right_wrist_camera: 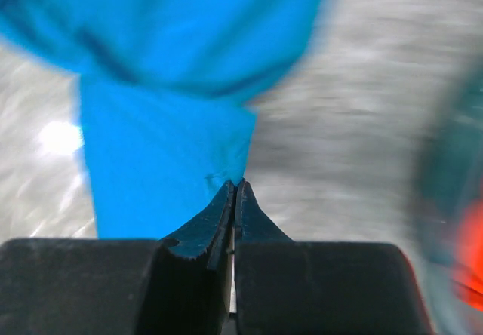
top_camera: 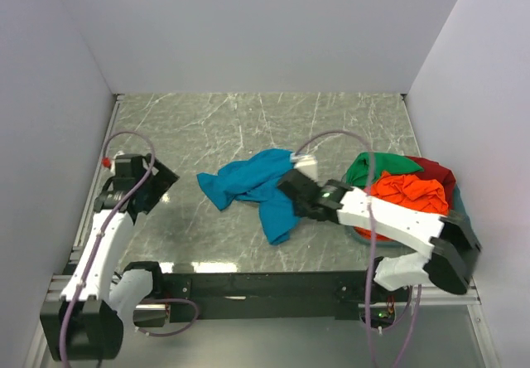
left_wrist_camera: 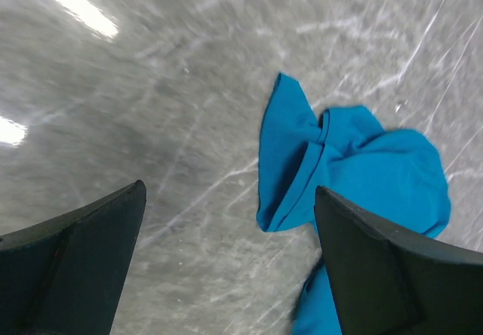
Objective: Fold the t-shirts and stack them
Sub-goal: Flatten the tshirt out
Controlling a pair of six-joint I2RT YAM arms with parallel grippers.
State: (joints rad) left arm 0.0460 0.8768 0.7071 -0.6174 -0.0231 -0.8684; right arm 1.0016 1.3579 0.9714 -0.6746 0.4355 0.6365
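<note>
Counted: two grippers, four t-shirts, one basket. At the left, the left gripper [top_camera: 156, 184] hangs over the marbled table [top_camera: 248, 123] with its fingers spread wide and nothing between them. At the centre, one teal-blue t-shirt [top_camera: 252, 187] lies crumpled on the table, to the right of that gripper and apart from it. The right gripper [top_camera: 291, 184] sits at the shirt's right edge, fingers pressed together and pinching the cloth. At the right, the basket [top_camera: 458, 206] holds three heaped shirts: one green t-shirt [top_camera: 381, 167] far-left, one dark red t-shirt [top_camera: 435, 173] far-right, one orange-red t-shirt [top_camera: 410, 192] on top, nearest
</note>
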